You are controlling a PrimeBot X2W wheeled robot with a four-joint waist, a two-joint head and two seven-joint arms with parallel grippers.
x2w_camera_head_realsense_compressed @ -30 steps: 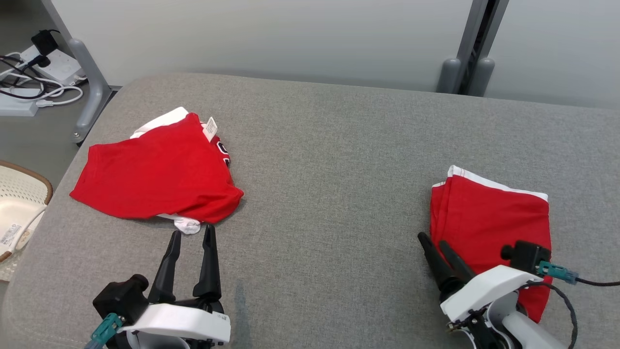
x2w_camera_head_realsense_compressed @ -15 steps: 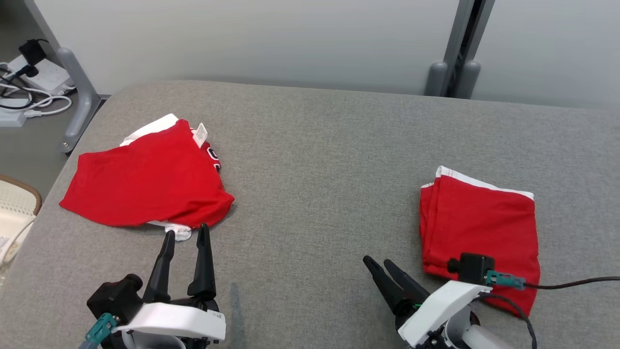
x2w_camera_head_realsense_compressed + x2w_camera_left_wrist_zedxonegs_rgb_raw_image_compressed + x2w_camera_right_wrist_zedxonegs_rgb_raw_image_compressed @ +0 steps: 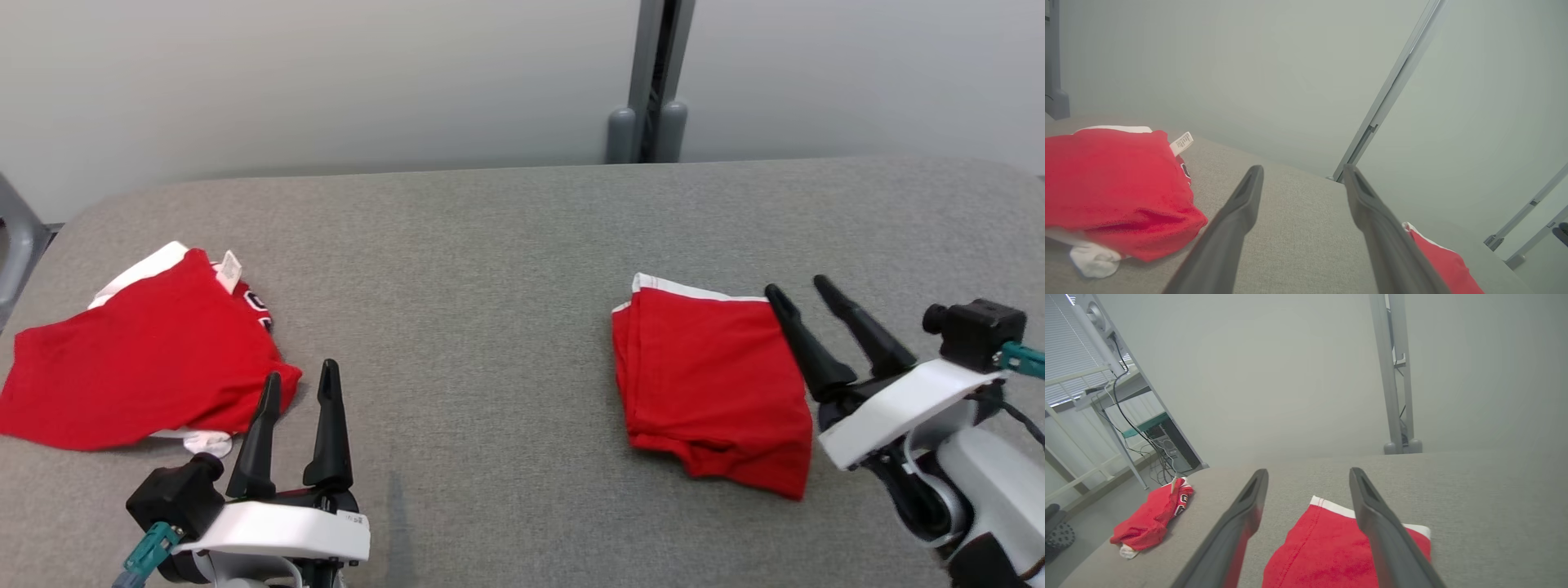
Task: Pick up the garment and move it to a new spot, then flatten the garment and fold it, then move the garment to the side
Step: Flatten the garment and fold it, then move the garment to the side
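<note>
Crumpled red jersey [image 3: 139, 359], white tag at its far edge, lies at the left end of the grey table [image 3: 490, 286]. Left tool [image 3: 300, 370] stands just beside its near corner, fingers spread, empty. Right tool [image 3: 796, 285], likewise spread and empty, hovers over a folded red garment [image 3: 710, 384].

We see the left gripper [image 3: 300, 371] and the right gripper [image 3: 796, 285] built alike: two long black fingers [image 3: 331, 425] tapering to blunt tips, set in a smooth white shell [image 3: 277, 527]. Beside each shell sits a black block [image 3: 171, 502] with a teal plug [image 3: 149, 545]. A small label [image 3: 357, 525] marks the left shell. A black cable [image 3: 1024, 420] runs by the right, pale grey forearm [image 3: 988, 482].
</note>
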